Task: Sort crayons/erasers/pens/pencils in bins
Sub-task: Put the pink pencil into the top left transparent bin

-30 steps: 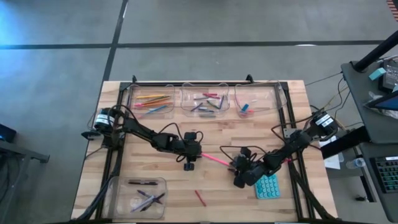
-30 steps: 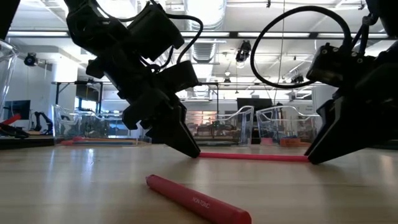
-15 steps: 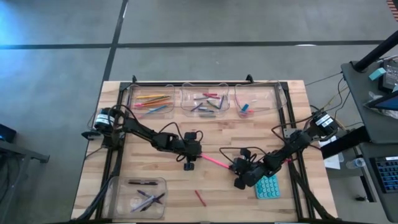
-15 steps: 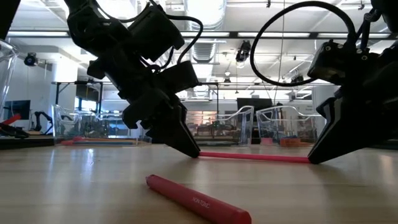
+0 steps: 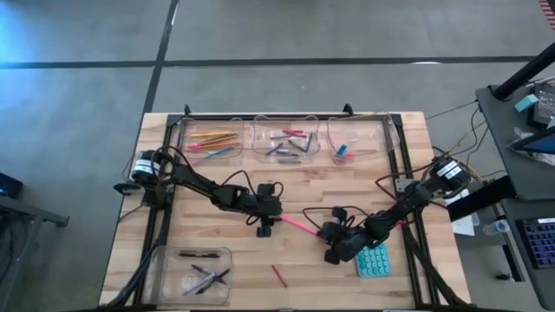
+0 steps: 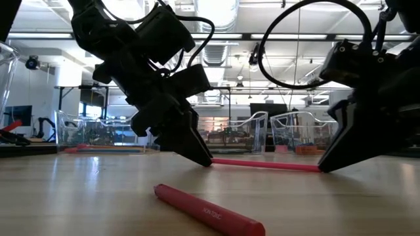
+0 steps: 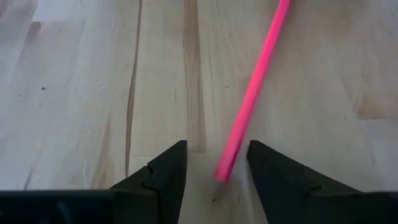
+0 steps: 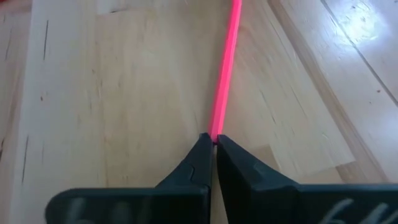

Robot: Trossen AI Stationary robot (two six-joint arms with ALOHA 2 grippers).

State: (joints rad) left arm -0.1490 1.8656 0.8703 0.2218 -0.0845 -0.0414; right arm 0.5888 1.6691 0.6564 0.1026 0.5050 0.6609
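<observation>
The wooden desk [image 5: 217, 234] is filling the middle of the high view, with three clear bins [image 5: 282, 139] sitting in a row along its upper edge and a fourth bin [image 5: 192, 271] lying at lower left. The upper-left bin is holding long coloured pencils [image 5: 211, 141], the middle one short crayons [image 5: 286, 143], the upper-right one small erasers [image 5: 341, 152], and the lower-left one dark pens [image 5: 206, 276].

A teal bumpy pad [image 5: 373, 259] is lying at lower right, touching the right arm.

The left gripper [image 5: 263, 227] is reaching to the centre of the frame. Its fingers [image 7: 163, 174] are standing apart on either side of one end of a pink pencil [image 5: 297, 222], not pressing on it.

The right gripper [image 5: 327, 232] is sitting just right of centre. Its fingers [image 8: 198, 162] are pinching together on the other end of that pink pencil, which is lying slantwise on the desk between the two grippers.

A loose red crayon [image 5: 278, 276] is lying near the lower middle, well apart from both grippers.
</observation>
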